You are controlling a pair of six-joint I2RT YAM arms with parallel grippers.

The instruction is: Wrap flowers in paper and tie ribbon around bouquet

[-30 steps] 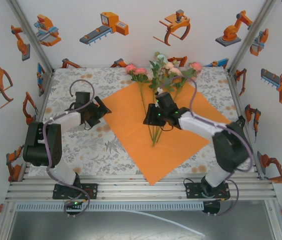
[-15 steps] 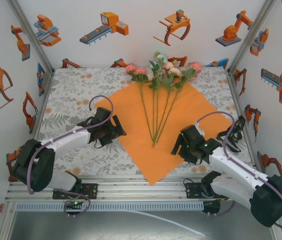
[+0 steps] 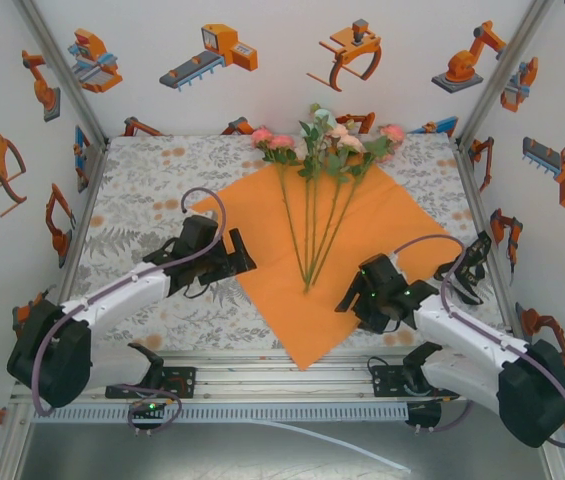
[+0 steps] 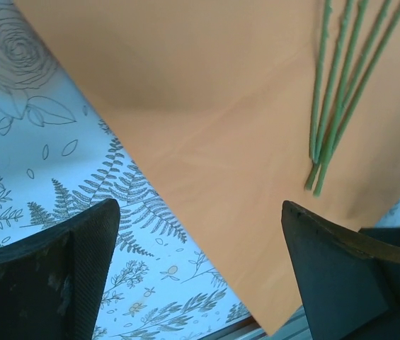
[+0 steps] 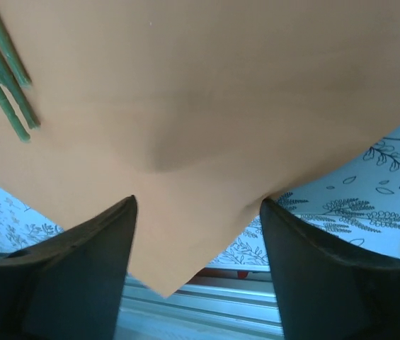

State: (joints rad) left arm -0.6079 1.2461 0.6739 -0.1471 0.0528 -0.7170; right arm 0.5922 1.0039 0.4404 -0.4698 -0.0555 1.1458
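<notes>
- Fern-printed tabletop (image 3: 142,180), walled by robot cartoons, carries the orange paper (image 3: 392,225) flat at its middle, 1 corner reaching the near edge.
- The flowers (image 3: 334,150) lie on the paper, heads past its far corner and stem ends near its middle.
- Judged by looks, the paper is thin, light and floppy, so it would crease or slide. A pinch at a side edge suits it best.
- The thin stems may roll.
- Left claw (image 3: 240,262) gapes at the paper's left edge; right claw (image 3: 354,298) gapes over its near-right edge. Both grasp nothing.
- Whether any fingertip touches the paper cannot be told. The wrist views cut off the blooms.
</notes>
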